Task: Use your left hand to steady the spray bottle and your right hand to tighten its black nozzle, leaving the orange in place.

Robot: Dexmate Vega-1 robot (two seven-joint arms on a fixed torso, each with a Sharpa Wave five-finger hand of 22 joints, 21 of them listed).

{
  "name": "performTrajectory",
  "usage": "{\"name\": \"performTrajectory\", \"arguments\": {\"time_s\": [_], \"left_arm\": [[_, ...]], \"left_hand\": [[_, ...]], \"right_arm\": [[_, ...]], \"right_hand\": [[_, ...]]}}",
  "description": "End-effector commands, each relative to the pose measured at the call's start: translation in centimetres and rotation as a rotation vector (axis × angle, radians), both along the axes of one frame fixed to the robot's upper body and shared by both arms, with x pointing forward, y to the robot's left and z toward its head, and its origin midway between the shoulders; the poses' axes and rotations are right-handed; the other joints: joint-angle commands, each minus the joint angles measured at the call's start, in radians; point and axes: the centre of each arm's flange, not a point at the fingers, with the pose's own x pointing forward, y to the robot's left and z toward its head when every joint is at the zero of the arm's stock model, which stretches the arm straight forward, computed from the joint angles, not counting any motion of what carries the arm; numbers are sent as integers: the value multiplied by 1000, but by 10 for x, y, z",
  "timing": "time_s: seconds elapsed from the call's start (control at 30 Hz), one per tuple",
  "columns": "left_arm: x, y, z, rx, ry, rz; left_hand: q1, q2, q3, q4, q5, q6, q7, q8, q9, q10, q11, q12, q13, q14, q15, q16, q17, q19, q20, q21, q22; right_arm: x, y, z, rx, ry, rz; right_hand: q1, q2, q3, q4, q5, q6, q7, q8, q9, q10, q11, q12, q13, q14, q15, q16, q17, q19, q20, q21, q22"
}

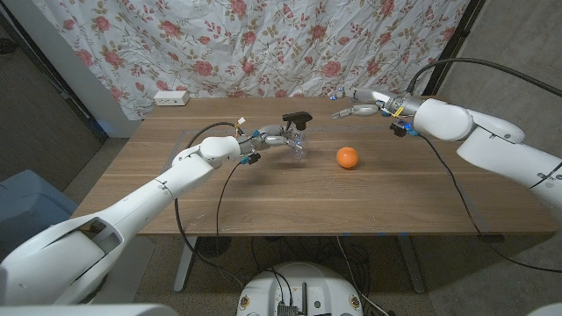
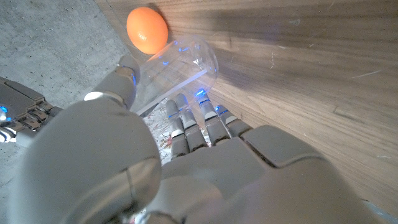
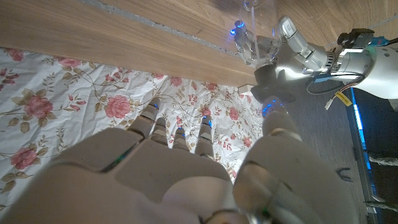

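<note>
Spray bottle [image 1: 297, 143], clear plastic, centre frame, gripped at its body by the left hand [image 1: 274, 136]; likely light, slick, squashable; black nozzle [image 1: 297, 117] is the place to twist; right hand [image 1: 356, 104] empty, fingers apart, upper right; orange [image 1: 347, 157] beside.

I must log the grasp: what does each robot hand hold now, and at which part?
The left robot hand grips the spray bottle by its clear body. The right robot hand holds nothing.
</note>
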Motion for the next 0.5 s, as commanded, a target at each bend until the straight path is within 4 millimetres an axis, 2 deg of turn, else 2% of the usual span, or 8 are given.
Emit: {"name": "performTrajectory", "arguments": {"time_s": [0.03, 0.5], "left_arm": [[-2, -4, -1, 3, -5, 10], [1, -8, -1, 21, -3, 2]], "left_hand": [[7, 19, -10, 2, 6, 19, 5, 9, 5, 27, -22, 8, 5, 11, -115, 7, 2, 13, -45, -1, 2], [13, 28, -21, 1, 7, 31, 6, 20, 2, 39, -22, 11, 14, 14, -116, 12, 3, 16, -46, -1, 2]], "right_arm": [[-3, 23, 1, -77, 0, -13], [-5, 45, -2, -127, -48, -35]], "right_hand": [[-15, -24, -6, 13, 0, 23, 5, 10, 4, -7, 1, 10, 4, -1, 12, 9, 1, -1, 11, 4, 1], [-23, -29, -10, 21, -3, 70, 14, 27, 11, 12, 1, 21, 4, 17, 8, 21, 0, 3, 12, 8, 1]]}}
